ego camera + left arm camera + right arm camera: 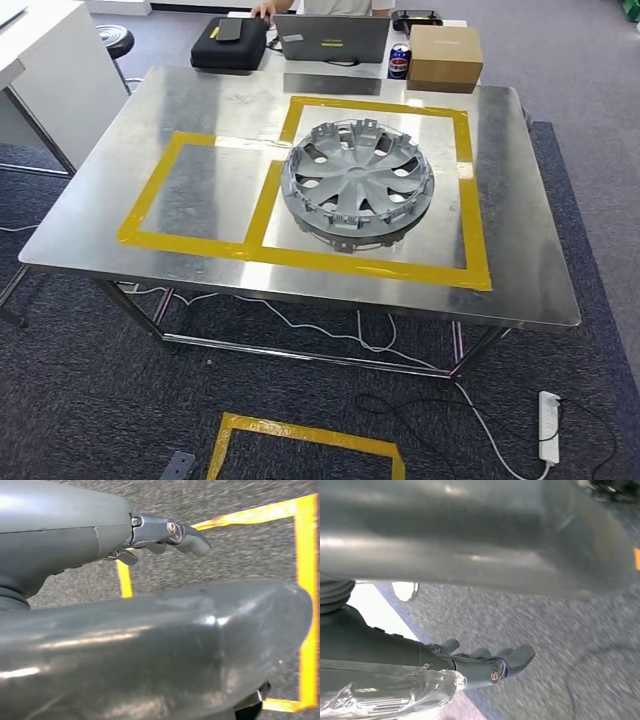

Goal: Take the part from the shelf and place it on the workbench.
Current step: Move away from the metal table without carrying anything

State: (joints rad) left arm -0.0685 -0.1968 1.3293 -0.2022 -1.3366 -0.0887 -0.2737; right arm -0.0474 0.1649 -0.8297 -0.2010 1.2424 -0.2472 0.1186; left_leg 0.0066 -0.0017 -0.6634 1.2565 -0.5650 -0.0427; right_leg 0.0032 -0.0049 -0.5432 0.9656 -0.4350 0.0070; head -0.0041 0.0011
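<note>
Your part [357, 185], a grey wheel cover, lies flat on the bench [528, 250], inside the larger yellow tape box [472, 215] and touching nothing else; judged from that, the placing looks done. Your left hand [166, 537] hangs over grey carpet beside a floor tape square [305, 580], fingers stretched out and apart, holding nothing; your right hand [490, 662] hangs over carpet too, fingers likewise straight and empty. The risks from here are small but real; the cover's left edge sits close to the tape line between the two boxes, so any bump to the bench could push it across; a cable [483, 420] and power strip [549, 425] lie on the floor under the bench's right side, and a step that way could snag them; a person's hand [264, 10] rests at the far end by a laptop [332, 38], so keep your arms low.
</note>
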